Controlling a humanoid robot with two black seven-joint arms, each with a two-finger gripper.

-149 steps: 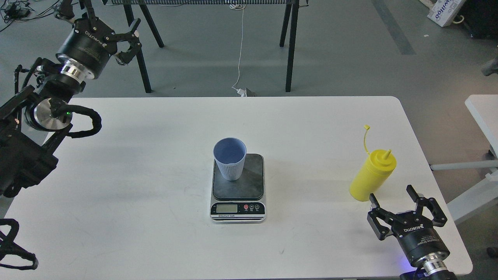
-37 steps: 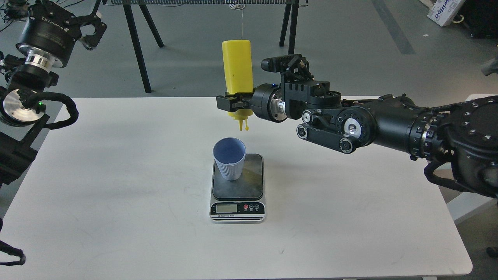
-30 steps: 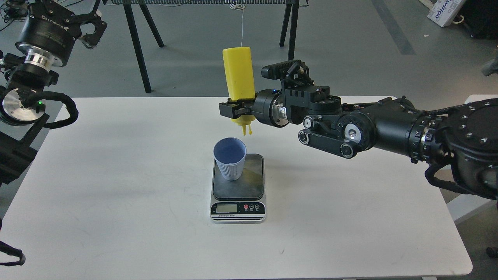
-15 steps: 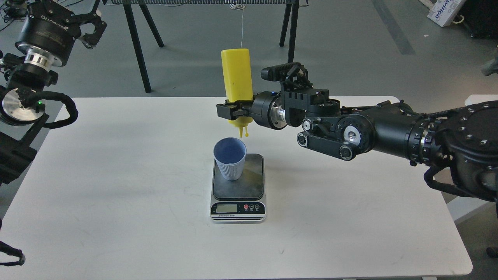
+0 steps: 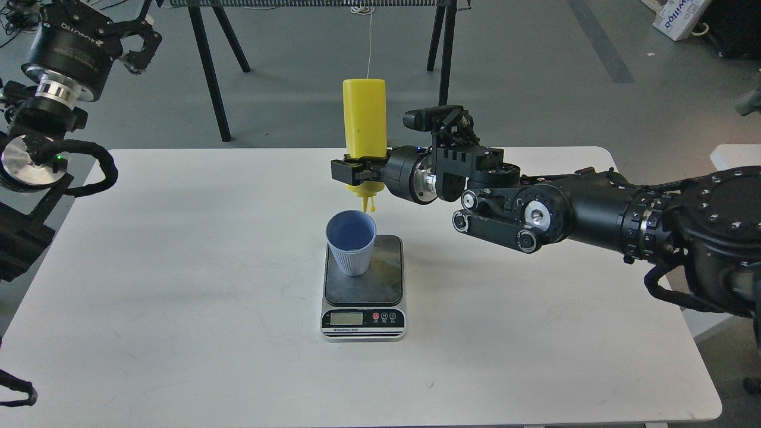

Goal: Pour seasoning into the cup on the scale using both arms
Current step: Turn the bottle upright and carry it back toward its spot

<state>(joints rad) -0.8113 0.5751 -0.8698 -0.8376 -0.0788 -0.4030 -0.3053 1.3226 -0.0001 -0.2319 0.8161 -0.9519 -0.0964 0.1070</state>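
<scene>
Between the fingers of the right gripper (image 5: pixel 357 171), in the head view, the seasoning bottle (image 5: pixel 364 128) is clamped low on its body near the shoulder and stands upside down, almost vertical, base uppermost. Its nozzle (image 5: pixel 365 204) points straight down below the gripper, with the small tethered cap hanging just beside the tip. The right arm (image 5: pixel 571 208) reaches in from the right edge, roughly level, with the gripper at its far left end.

Directly below that gripper sits the cup (image 5: pixel 351 242), upright, mouth open to the nozzle. The nozzle tip hangs just above the far rim of the cup; whether it touches cannot be told. The cup stands on the far left part of the platform of the scale (image 5: pixel 364 287), and the scale's display panel faces the near edge of the table (image 5: pixel 178 285).

Well away to the left of the right gripper, at the upper left corner, the left gripper (image 5: pixel 138 37) is raised over the floor beyond the table, its fingers spread apart and holding nothing.
</scene>
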